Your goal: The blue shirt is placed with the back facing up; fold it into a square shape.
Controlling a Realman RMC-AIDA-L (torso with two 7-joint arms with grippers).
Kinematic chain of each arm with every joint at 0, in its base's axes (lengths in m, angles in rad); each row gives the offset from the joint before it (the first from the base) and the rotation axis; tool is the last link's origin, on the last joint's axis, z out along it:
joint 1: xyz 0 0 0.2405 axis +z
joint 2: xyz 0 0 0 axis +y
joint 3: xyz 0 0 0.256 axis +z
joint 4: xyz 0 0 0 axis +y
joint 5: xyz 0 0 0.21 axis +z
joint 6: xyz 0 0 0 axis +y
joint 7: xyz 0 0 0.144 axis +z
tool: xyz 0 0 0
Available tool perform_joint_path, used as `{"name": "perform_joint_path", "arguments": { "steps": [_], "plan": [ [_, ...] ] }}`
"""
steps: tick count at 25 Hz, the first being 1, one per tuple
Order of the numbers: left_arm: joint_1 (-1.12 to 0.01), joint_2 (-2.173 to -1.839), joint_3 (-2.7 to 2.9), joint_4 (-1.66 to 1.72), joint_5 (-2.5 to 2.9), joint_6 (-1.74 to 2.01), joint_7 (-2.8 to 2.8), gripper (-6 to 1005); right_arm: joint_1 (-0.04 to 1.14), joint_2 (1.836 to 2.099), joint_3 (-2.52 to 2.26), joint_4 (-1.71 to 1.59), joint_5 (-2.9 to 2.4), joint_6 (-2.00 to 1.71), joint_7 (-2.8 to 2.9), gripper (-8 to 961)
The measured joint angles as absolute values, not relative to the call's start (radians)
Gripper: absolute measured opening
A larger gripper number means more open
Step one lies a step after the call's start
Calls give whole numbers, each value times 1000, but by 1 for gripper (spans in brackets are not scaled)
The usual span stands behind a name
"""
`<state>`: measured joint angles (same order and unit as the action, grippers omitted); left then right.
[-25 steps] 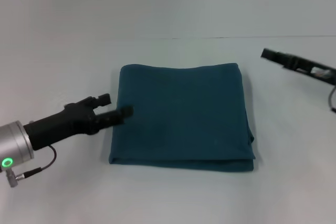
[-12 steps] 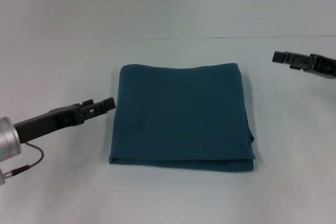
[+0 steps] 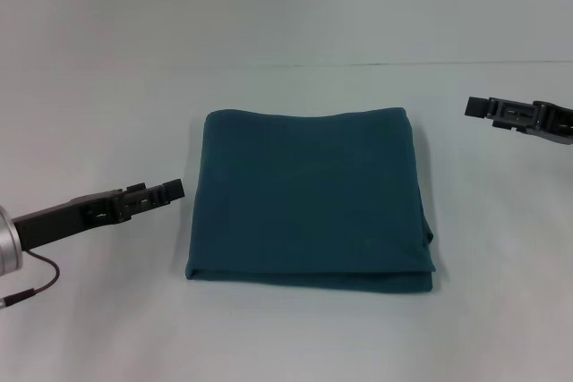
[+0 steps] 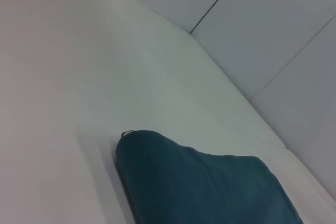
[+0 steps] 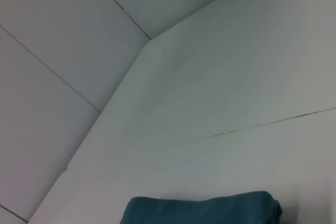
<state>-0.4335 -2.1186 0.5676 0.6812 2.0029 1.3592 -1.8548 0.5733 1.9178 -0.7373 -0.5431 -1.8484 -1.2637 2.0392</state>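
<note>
Teal blue shirt (image 3: 309, 199) folded square, grippers apart

Black grippers; silver left wrist (image 3: 7, 241)

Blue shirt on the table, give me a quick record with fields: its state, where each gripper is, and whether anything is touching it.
shirt: blue shirt folded into a rough square, plain side up
surface: white table
left gripper: beside the shirt's left edge, apart from it
right gripper: off to the shirt's right, apart from it
contact: none
</note>
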Motion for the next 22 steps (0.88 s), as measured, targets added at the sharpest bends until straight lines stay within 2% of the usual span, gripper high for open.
{"name": "perform_joint_path", "arguments": {
  "steps": [22],
  "plan": [
    [-439, -2116, 578, 681, 2021, 1386, -1868, 936, 576, 1916, -729, -545, -1852, -1289, 2022, 924]
  ]
}}
